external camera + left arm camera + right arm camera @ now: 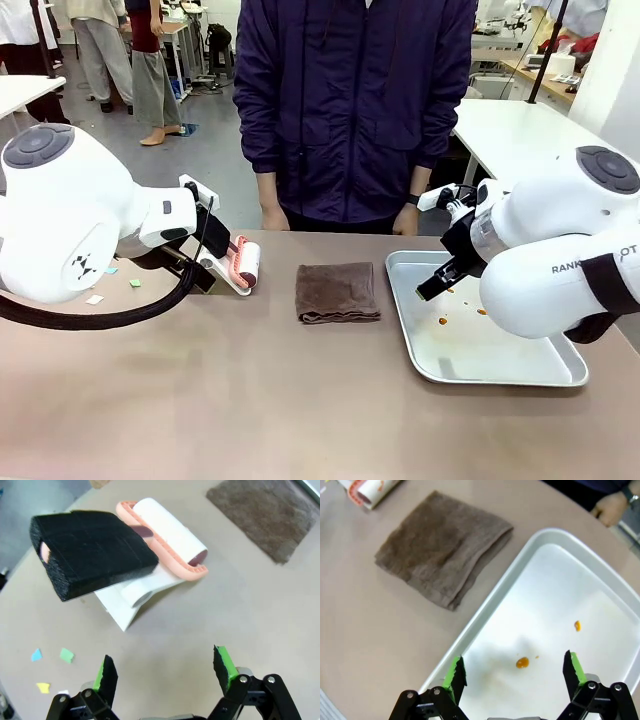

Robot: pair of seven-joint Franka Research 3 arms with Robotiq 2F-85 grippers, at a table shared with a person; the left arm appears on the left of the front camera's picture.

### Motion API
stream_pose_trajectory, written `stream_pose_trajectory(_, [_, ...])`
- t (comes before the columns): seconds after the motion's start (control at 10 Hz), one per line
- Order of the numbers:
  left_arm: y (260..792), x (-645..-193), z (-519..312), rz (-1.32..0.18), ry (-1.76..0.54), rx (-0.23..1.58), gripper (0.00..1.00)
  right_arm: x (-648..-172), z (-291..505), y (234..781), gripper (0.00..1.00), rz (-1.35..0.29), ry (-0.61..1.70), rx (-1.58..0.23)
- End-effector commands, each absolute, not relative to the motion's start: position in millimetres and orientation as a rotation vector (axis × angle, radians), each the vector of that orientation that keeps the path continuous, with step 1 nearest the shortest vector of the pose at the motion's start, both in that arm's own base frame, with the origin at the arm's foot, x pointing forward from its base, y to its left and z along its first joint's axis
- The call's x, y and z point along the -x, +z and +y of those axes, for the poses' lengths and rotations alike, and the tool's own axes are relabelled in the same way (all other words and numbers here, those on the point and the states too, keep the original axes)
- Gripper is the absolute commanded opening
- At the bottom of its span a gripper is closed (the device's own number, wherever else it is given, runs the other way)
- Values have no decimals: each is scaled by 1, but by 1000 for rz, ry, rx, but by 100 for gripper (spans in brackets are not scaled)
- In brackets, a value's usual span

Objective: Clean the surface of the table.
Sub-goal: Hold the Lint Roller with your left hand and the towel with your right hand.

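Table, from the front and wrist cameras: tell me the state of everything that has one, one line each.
Table: littered with small paper scraps at the robot's left.
Lint roller: resting on the table, ungripped.
Tray: flat on the table, spotted with orange drips.
Towel: folded, lying flat beside the tray, not touching it.
Left pincer: open, empty, near the lint roller.
Right pincer: open, empty, above the tray.

One tabletop [250, 400] carries one lint roller [245, 266], one towel [337, 292], one tray [500, 365] with several orange spots [522, 662], and at least three paper scraps [66, 655]. Two claws: left claw [165, 665], right claw [514, 666]. Several people [350, 100].
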State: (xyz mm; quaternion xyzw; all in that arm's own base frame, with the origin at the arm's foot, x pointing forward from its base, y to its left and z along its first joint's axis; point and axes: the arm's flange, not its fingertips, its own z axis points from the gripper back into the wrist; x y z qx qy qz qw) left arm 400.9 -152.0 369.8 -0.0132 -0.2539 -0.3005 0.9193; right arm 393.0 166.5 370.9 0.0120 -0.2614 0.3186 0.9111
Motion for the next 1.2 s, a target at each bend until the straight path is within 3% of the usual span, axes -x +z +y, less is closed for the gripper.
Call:
stream_pose_trajectory(0.0, [401, -388, -128, -388, -666, 127, 100, -368, 153, 402, 100, -415, 588, -105])
stream_pose_trajectory(0.2, [447, -369, -87, -291, -482, 255, 100, -336, 118, 436, 100, -305, 451, -276])
stream_pose_trajectory(0.3, [467, -355, -66, -350, -459, 367, 100, -324, 99, 448, 100, -307, 392, -406])
stream_pose_trajectory(0.4, [487, -332, -13, -461, -363, 579, 100, -301, 49, 457, 100, -317, 236, -694])
stream_pose_trajectory(0.8, [463, -317, 83, -589, -58, 913, 100, -284, -48, 438, 100, -394, -54, -1009])
stream_pose_trajectory(1.1, [411, -304, 156, -586, 111, 1002, 100, -276, -130, 406, 100, -443, -249, -1182])
